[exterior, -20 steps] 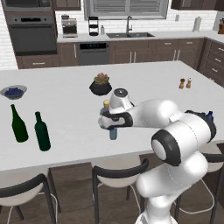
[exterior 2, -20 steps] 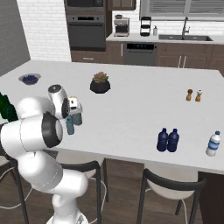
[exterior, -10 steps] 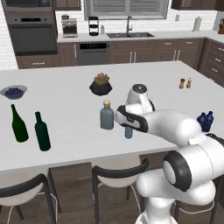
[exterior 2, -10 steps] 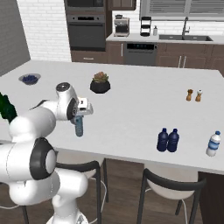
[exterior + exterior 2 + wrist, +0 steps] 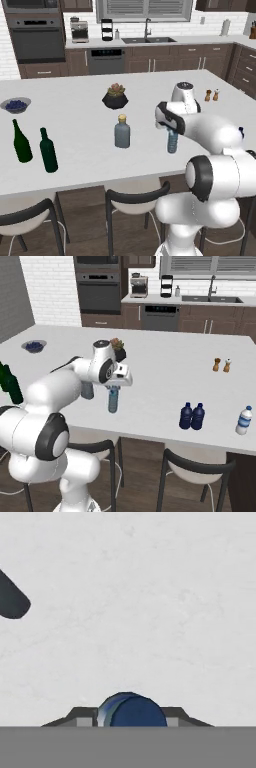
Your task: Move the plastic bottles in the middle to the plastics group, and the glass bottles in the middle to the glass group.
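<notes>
My gripper [image 5: 171,131] is shut on the neck of a pale blue plastic bottle [image 5: 172,142], held upright over the counter's front middle. In the hand view its blue cap [image 5: 131,711] sits between my fingertips. The grey glass bottle [image 5: 122,132] with a tan cap stands to the left, apart from the gripper. Two tall dark green bottles [image 5: 21,142] of the glass group stand at the far left. The plastics group, two navy bottles [image 5: 192,416] and a pale one [image 5: 244,420], stands at the right front. In the right base view the gripper [image 5: 114,387] holds the same bottle [image 5: 113,400].
A potted plant [image 5: 115,97] sits behind the grey bottle. A bowl of blueberries [image 5: 15,104] is at the far left, and salt and pepper shakers [image 5: 211,95] are at the back right. Stools [image 5: 135,197] line the counter's front edge.
My arm has swung to the right with the pale blue bottle in the gripper, away from the grey bottle, which has stayed in place.
</notes>
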Robot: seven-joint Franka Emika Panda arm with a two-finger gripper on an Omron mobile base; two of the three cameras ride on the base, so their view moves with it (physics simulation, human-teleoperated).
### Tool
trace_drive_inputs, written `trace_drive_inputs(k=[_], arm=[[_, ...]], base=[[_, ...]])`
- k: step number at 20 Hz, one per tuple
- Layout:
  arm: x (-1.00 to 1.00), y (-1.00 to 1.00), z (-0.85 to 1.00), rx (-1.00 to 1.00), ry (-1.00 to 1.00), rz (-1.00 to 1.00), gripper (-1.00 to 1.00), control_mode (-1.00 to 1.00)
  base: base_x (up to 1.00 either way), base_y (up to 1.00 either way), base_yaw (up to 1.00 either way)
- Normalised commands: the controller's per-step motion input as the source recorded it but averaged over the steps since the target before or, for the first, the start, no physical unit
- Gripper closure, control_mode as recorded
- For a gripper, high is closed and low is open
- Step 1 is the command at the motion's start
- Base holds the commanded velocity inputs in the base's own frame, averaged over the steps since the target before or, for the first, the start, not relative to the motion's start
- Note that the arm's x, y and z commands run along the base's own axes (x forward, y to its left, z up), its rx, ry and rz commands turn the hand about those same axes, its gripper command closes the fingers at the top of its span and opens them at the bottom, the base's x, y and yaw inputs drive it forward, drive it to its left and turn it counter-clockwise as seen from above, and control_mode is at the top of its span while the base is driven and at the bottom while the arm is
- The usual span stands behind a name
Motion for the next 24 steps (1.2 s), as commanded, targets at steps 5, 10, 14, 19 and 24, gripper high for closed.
trace_drive_inputs(k=[5,10,14,19,24], arm=[[-0.04,-0.94,-0.11,-0.01,0.04,-0.17,1.0,-1.0],[-0.08,-0.79,-0.18,-0.04,0.0,-0.13,1.0,-1.0],[-0.24,-0.54,0.0,-0.02,-0.12,-0.02,1.0,-1.0],[-0.06,-0.45,0.0,-0.02,-0.14,0.0,1.0,-1.0],[-0.13,-0.43,0.0,0.0,-0.07,0.0,1.0,-1.0]], base=[[0.0,0.0,0.0],[0.0,0.0,0.0],[0.0,0.0,0.0],[0.0,0.0,0.0],[0.0,0.0,0.0]])
